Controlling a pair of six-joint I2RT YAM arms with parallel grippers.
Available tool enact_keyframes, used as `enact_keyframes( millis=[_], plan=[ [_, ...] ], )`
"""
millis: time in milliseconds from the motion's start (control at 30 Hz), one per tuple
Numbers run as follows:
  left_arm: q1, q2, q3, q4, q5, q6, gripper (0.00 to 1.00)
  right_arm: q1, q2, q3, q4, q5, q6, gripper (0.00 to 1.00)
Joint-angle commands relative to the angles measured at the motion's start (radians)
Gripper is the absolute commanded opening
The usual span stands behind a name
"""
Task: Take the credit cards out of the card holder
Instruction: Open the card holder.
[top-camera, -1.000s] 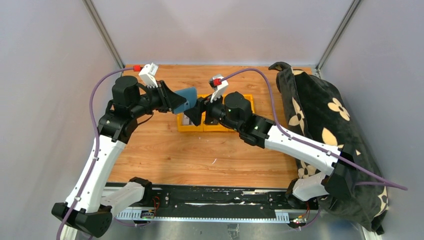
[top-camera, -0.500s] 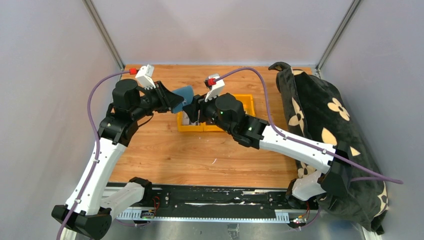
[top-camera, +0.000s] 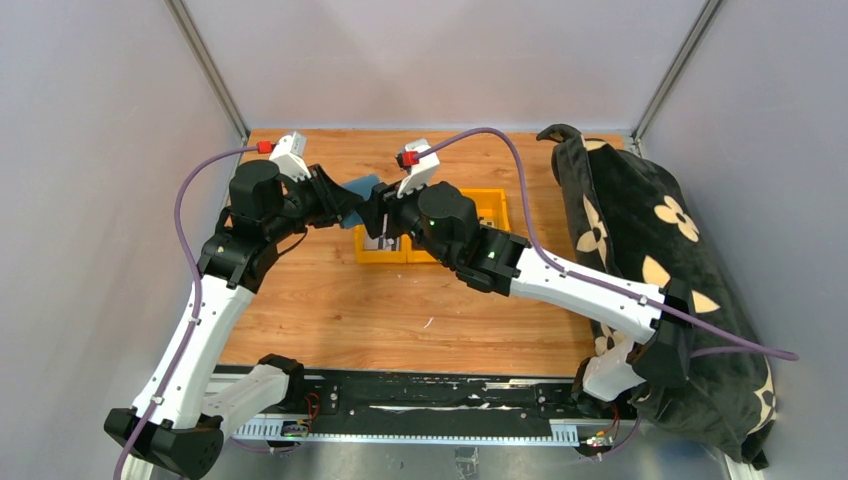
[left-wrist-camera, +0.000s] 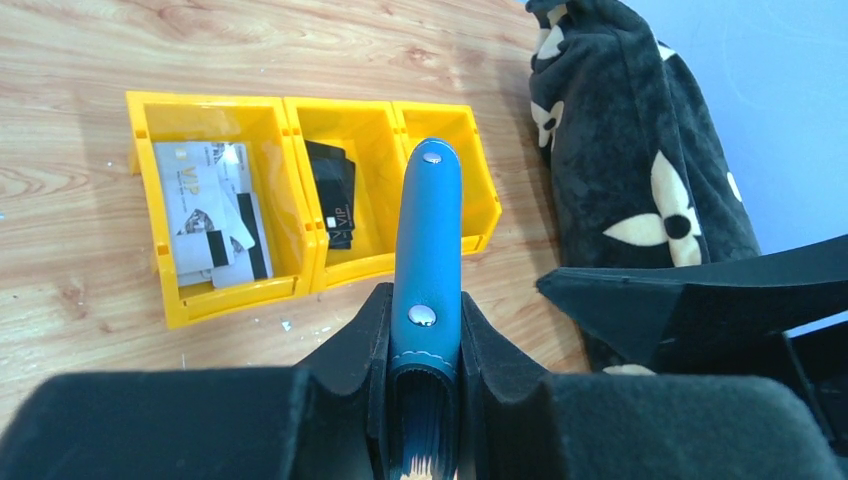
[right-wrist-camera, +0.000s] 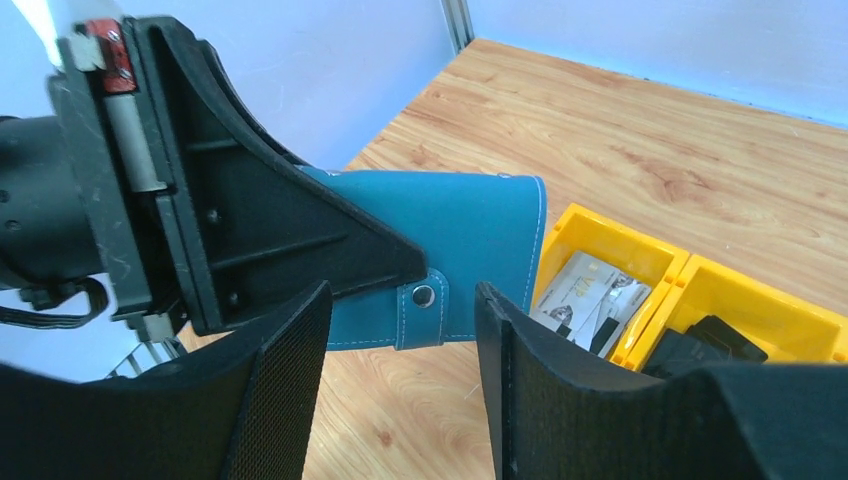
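My left gripper (left-wrist-camera: 427, 300) is shut on the blue card holder (left-wrist-camera: 428, 240), which I see edge-on with two metal snaps, held in the air over the wood table. From above, the card holder (top-camera: 360, 186) sticks out toward my right gripper (top-camera: 376, 214). That right gripper (right-wrist-camera: 400, 310) is open, its two fingers either side of the holder's snap tab (right-wrist-camera: 422, 310) and not touching it. Pale credit cards (left-wrist-camera: 205, 210) lie in the left yellow compartment and dark cards (left-wrist-camera: 330, 190) in the middle one. Ribbed pockets show inside the holder's near end.
A yellow three-part bin (top-camera: 496, 203) sits on the table behind the grippers; its right compartment (left-wrist-camera: 455, 135) holds some small things. A black bag with cream flowers (top-camera: 640, 230) lies along the table's right side. Grey walls close in the back and sides.
The right arm has swung left toward the holder, bringing its fingers up to the snap tab, with the jaws a little narrower. The left gripper has drawn back slightly with the holder.
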Motion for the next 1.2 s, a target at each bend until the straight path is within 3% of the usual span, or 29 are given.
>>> enact_keyframes(
  millis=[0,533,667,967,1067,1167],
  plan=[
    [-0.002,-0.009,0.018,0.037,0.017,-0.023,0.0,0.013,0.043,0.035,-0.036,0.002,-0.018,0.56],
    [-0.001,-0.017,0.029,0.07,0.075,-0.105,0.0,0.015,0.082,0.049,-0.069,-0.012,-0.021,0.42],
    [0.002,-0.018,0.041,0.091,0.112,-0.129,0.0,0.015,0.082,0.03,-0.076,0.001,-0.009,0.47],
    [0.009,-0.02,0.043,0.133,0.2,-0.175,0.0,0.015,0.053,-0.001,-0.065,0.034,-0.01,0.46],
    [0.013,-0.022,0.047,0.14,0.212,-0.175,0.0,0.015,0.033,-0.021,-0.061,0.028,0.001,0.55],
    [0.014,-0.024,0.047,0.147,0.225,-0.18,0.0,0.015,0.025,-0.035,-0.053,0.03,0.009,0.59]
  ],
)
